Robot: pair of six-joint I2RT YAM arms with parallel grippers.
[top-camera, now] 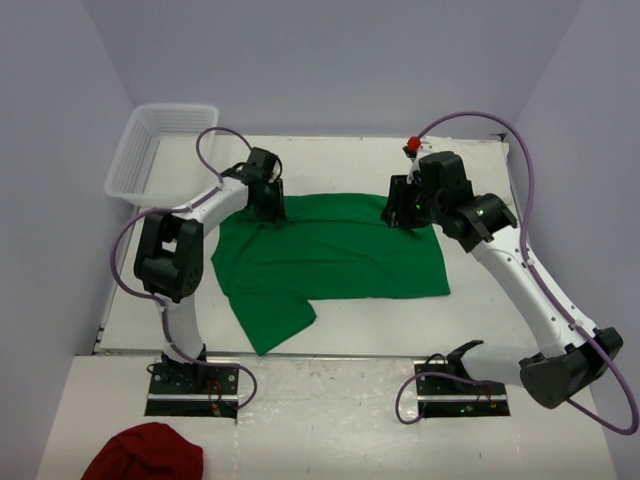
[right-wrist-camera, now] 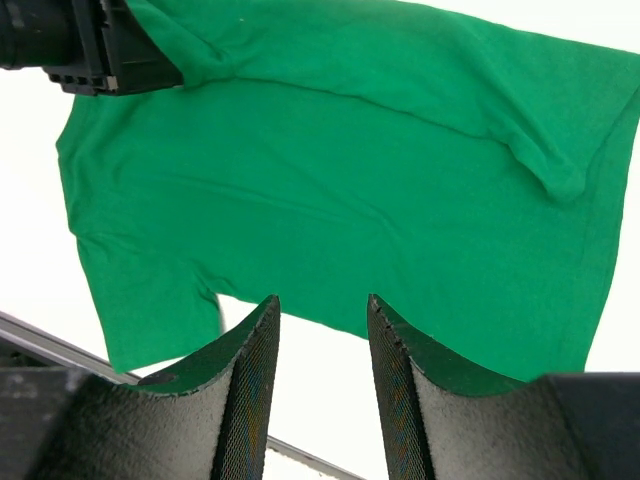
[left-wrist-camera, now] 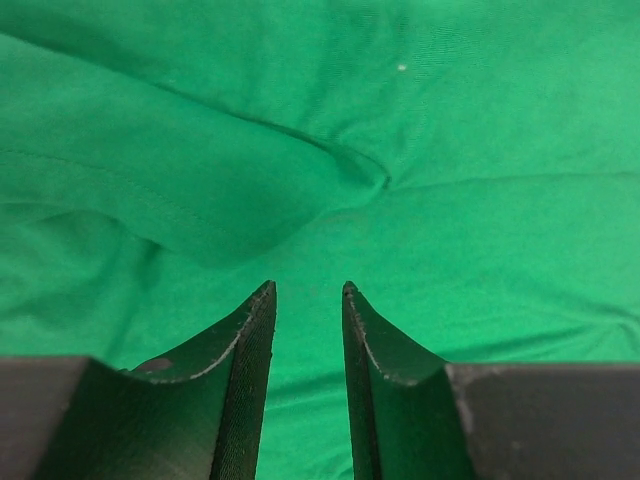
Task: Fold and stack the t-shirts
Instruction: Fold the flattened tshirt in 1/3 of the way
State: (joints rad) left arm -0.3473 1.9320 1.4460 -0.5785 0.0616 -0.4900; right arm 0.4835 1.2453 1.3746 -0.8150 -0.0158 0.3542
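Observation:
The bright green t-shirt (top-camera: 330, 255) lies spread on the white table, its far edge folded over and one sleeve pointing to the near left. It fills the left wrist view (left-wrist-camera: 400, 150) and shows in the right wrist view (right-wrist-camera: 330, 190). My left gripper (top-camera: 270, 210) is low over the shirt's far left corner, jaws (left-wrist-camera: 305, 288) slightly apart with nothing between them. My right gripper (top-camera: 398, 215) hovers above the far right corner, open and empty (right-wrist-camera: 322, 300). The cream-white t-shirt is out of view.
A white mesh basket (top-camera: 160, 150) stands at the far left corner of the table. A dark red cloth (top-camera: 145, 452) lies on the near ledge by the left base. The left arm's wrist (right-wrist-camera: 90, 45) shows in the right wrist view.

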